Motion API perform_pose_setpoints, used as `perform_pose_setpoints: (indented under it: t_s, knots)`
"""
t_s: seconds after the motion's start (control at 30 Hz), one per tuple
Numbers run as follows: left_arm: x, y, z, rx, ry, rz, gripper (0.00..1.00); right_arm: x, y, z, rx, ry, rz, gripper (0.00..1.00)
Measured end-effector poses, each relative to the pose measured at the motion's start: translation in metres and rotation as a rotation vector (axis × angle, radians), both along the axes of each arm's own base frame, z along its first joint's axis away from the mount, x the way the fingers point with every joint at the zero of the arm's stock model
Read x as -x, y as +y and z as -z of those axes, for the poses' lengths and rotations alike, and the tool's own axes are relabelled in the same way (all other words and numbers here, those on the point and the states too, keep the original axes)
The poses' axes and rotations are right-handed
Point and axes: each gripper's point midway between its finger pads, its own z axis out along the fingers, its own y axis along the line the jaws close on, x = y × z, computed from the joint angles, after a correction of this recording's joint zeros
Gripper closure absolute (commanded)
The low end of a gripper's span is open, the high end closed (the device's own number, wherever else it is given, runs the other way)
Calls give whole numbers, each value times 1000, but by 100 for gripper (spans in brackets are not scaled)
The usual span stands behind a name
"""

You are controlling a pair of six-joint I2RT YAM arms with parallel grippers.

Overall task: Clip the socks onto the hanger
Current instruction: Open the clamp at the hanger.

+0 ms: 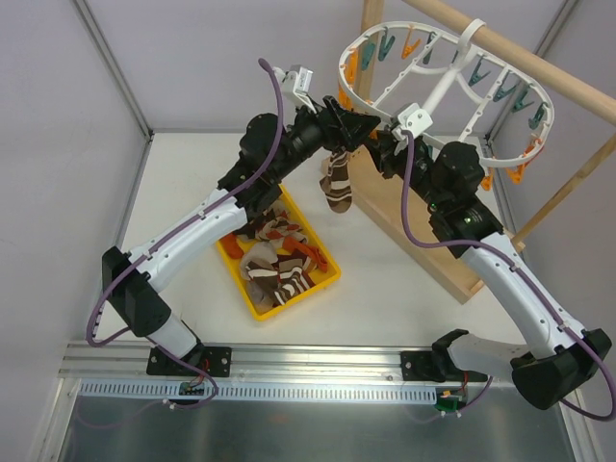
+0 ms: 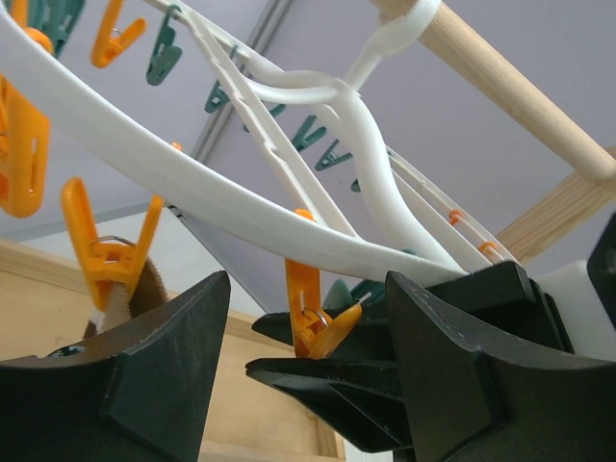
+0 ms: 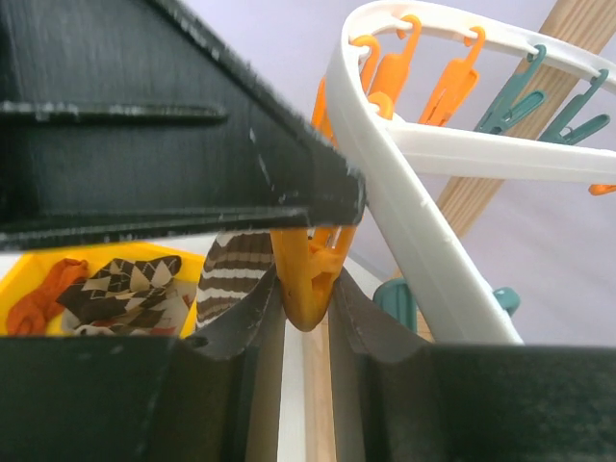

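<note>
The white oval hanger [image 1: 404, 29] hangs from a wooden pole, with orange and teal clothespins along its rim. A brown-and-white striped sock [image 1: 337, 183] dangles from an orange pin [image 2: 108, 258] at the ring's near-left edge. My left gripper [image 1: 351, 120] is open; in its wrist view the jaws [image 2: 308, 289] stand wide either side of a neighbouring orange clothespin [image 2: 313, 318]. My right gripper [image 1: 377, 144] is shut on that clothespin [image 3: 308, 279], just under the ring [image 3: 404, 202]. The striped sock [image 3: 231, 274] hangs beside it. More socks [image 1: 279, 265] lie in the tray.
The yellow tray [image 1: 260, 303] sits on the table under my left arm. The wooden pole [image 1: 539, 63] and its stand's board [image 1: 423, 231] run along the right. Enclosure walls stand at left and back.
</note>
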Motion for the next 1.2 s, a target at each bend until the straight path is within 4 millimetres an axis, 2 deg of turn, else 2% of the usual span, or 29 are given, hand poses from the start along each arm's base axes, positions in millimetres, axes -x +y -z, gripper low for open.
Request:
perform_pose_setpoints:
  t_s: [0.2,0.33,0.53,0.73,1.03,1.2]
  knots:
    - [11,-5,11,2,-23,68,34,4,1,0,-32,50,-20,98]
    - [14,-1,13,28,-51,115,34,9,3,-5,-53,78,-50,98]
    - [13,11,0,77,-120,160,35,15,6,-10,-75,106,-90,98]
    - [27,8,-21,137,-194,250,38,16,6,-5,-72,135,-103,98]
    - [23,-4,-7,132,-169,311,40,18,7,-5,-82,160,-125,98]
    - [26,-4,-11,146,-182,326,45,19,8,-8,-94,168,-144,98]
